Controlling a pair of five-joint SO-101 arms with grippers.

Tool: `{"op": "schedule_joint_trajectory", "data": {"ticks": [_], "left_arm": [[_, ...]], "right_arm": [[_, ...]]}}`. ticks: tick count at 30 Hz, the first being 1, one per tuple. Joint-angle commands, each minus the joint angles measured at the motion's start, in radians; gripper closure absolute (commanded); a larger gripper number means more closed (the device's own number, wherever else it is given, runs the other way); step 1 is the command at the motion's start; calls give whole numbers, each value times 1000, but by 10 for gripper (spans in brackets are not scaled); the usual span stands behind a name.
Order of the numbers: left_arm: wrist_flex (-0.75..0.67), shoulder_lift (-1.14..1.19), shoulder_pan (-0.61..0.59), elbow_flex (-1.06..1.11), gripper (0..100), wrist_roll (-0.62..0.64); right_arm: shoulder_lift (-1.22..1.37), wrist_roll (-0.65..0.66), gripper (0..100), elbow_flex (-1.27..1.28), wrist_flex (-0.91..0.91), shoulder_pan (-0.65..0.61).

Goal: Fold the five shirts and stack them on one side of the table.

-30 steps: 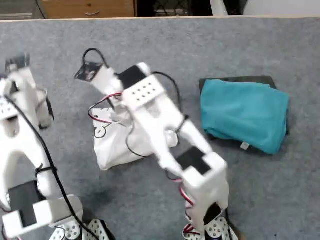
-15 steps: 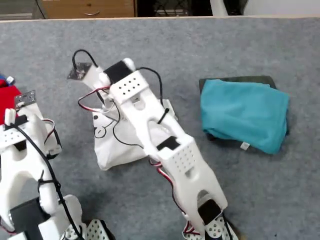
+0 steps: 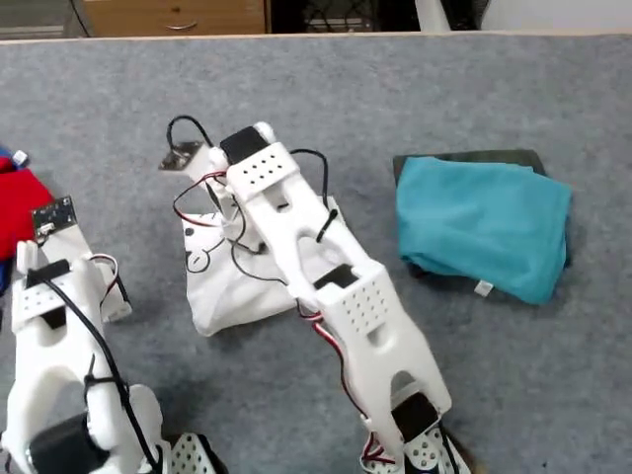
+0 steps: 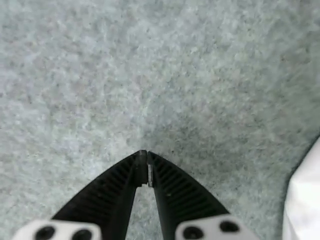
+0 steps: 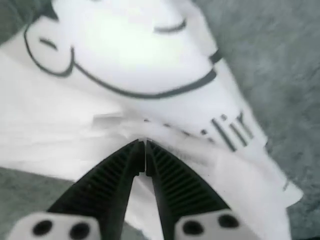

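Five shirts we logged on the grey table (image 3: 415, 89). White shirt (image 3: 219, 291), printed, lay loosely folded at centre, under the right arm. Teal shirt (image 3: 479, 222), folded, sat atop a dark shirt (image 3: 464, 158) on the right side. Red and blue shirts lay at the left edge. Right gripper (image 5: 144, 144): jaws closed tip to tip, touching a crease of the white shirt; we could not tell whether cloth was pinched. Left gripper (image 4: 144, 154): jaws closed, holding nothing, above bare table.

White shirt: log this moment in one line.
left hand shut over table | right hand shut, tips on white shirt | teal shirt folded atop dark shirt
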Motion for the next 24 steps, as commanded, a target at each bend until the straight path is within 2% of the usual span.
{"op": "schedule_joint_trajectory", "data": {"ticks": [1,6,12,16,20,24], "left_arm": [[-12,-69,10,13,970,14],[-14,-132,10,39,970,12],[-14,-175,10,59,970,12],[-14,-183,10,59,970,14],[-11,-183,10,58,970,14],[-9,-183,10,58,970,14]], "right_arm": [[-185,12,985,153,11,31],[-406,17,985,438,11,64],[-676,146,985,817,3,169],[-805,206,985,756,-6,218],[-746,203,984,582,-80,147],[-535,77,984,401,-215,71]]}}
